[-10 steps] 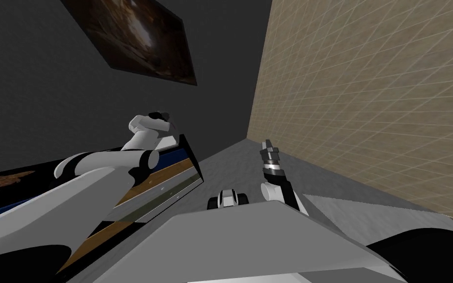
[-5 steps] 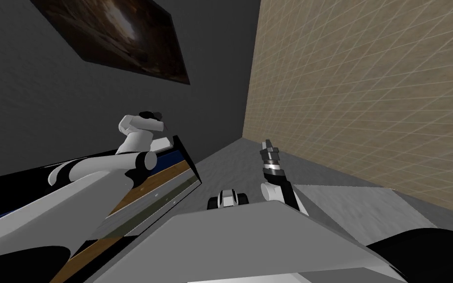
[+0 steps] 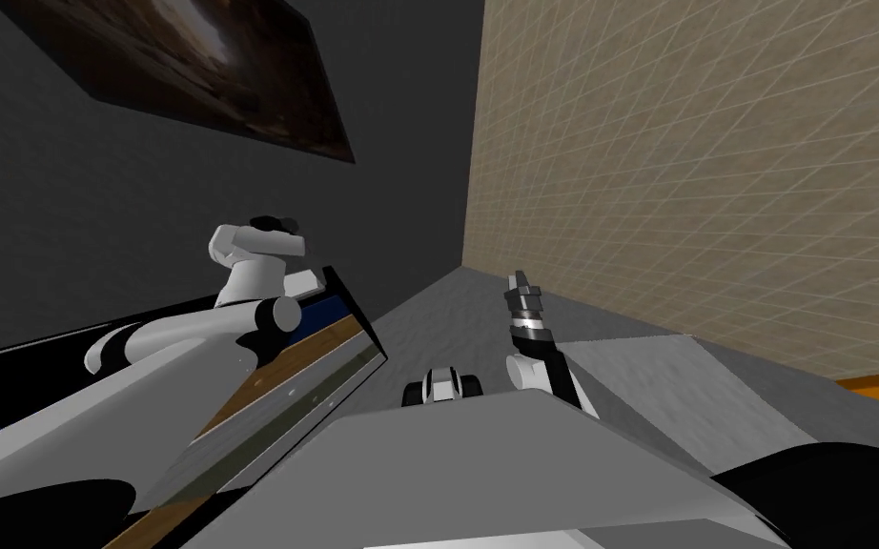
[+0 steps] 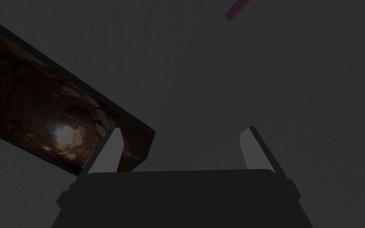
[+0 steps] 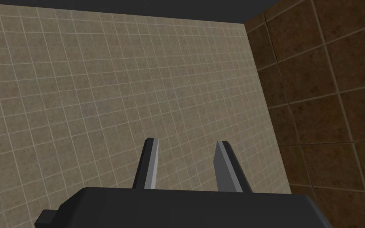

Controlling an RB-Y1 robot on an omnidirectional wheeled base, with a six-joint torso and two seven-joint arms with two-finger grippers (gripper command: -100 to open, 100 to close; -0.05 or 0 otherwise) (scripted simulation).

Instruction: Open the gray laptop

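Left hand [image 4: 183,132]: fingers apart, empty, raised above surface [image 3: 328,335].
Right hand [image 5: 185,140]: fingers narrowly apart, empty, held forward.
Laptop [image 3: 302,282]: pale slab on surface, below left hand, largely hidden by forearm.

A dark picture [image 3: 190,76] is hung on a dark grey wall [image 3: 94,219], which is met by a beige tiled wall [image 3: 714,172]. Grey floor [image 3: 438,305] is seen below.
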